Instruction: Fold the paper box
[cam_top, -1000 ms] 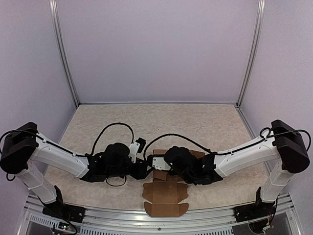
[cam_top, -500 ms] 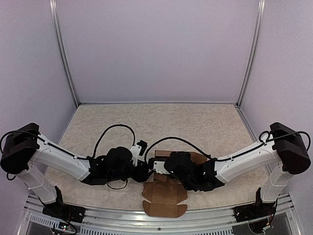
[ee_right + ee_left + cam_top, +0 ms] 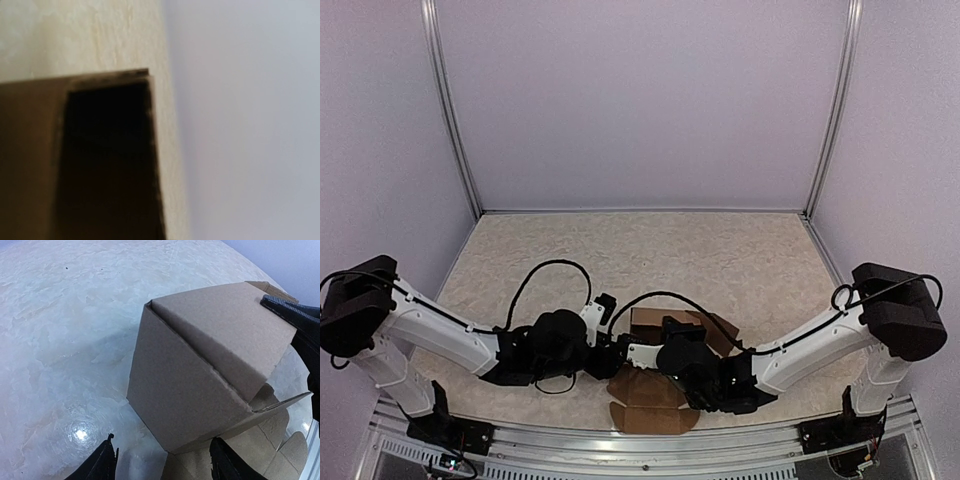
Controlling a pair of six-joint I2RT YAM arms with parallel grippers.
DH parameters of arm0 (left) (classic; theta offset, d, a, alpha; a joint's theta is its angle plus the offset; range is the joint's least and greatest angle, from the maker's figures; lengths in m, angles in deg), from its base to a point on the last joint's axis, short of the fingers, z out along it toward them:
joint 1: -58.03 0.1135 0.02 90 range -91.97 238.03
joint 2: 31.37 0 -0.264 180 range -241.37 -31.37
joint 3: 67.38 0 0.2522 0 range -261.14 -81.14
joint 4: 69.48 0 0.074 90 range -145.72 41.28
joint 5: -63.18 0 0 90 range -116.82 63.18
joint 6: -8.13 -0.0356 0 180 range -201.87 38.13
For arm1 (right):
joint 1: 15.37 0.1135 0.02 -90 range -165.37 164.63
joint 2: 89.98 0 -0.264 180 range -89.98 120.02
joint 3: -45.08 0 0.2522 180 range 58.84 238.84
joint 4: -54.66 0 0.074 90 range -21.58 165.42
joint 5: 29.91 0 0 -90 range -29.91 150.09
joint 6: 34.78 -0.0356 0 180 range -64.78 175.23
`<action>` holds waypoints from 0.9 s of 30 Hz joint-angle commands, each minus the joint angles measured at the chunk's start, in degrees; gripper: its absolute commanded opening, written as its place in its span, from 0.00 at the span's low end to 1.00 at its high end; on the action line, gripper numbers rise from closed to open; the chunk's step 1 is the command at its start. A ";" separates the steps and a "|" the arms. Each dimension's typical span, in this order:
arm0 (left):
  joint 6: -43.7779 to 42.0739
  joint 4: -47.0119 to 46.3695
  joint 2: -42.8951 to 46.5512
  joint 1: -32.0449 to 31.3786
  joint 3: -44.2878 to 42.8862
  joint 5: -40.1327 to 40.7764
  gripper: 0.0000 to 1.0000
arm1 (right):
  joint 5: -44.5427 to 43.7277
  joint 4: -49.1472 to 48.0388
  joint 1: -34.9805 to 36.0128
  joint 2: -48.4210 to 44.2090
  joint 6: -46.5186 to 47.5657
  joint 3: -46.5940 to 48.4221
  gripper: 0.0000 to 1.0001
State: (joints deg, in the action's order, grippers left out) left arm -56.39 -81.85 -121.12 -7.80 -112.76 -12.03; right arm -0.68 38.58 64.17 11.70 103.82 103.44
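Observation:
The paper box is plain brown cardboard, partly folded, near the table's front edge. Its walls stand up and its flat flaps lie toward the near edge. In the left wrist view the box stands tilted, with a top panel folded over. My left gripper is open and empty, its fingertips just short of the box's lower corner; from above it is at the box's left side. My right gripper is against the box, and one black finger rests on the top panel. The right wrist view shows cardboard and a dark hollow.
The beige speckled table is closed in by pale walls and metal corner posts. A metal rail runs along the near edge just below the box's flaps. Black cables loop above both wrists.
Both wrists have moved closer to the near edge. The box is about where it was, its upright part now more raised.

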 commanded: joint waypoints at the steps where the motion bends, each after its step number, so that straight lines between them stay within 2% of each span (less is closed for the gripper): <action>1: -0.05 -7.60 -0.78 -0.62 0.12 2.15 0.63 | -1.70 -5.44 1.35 2.95 3.53 -1.11 0.00; 13: -2.97 -18.51 -5.45 -2.11 1.77 6.31 0.70 | -2.69 0.12 1.24 3.93 -2.46 1.41 0.00; 18: -5.32 -19.52 -7.71 -3.91 0.31 9.15 0.75 | -2.69 3.66 1.27 3.84 -6.01 2.48 0.00; 27: -7.32 -22.00 -10.91 -4.23 -1.59 10.44 0.76 | -1.99 7.87 1.06 2.90 -10.50 3.42 0.00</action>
State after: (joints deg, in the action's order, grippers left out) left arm -61.64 -99.80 -130.44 -11.79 -111.73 -3.20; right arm -4.79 42.38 64.61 14.20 96.46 105.87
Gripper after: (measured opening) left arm 0.759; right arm 0.006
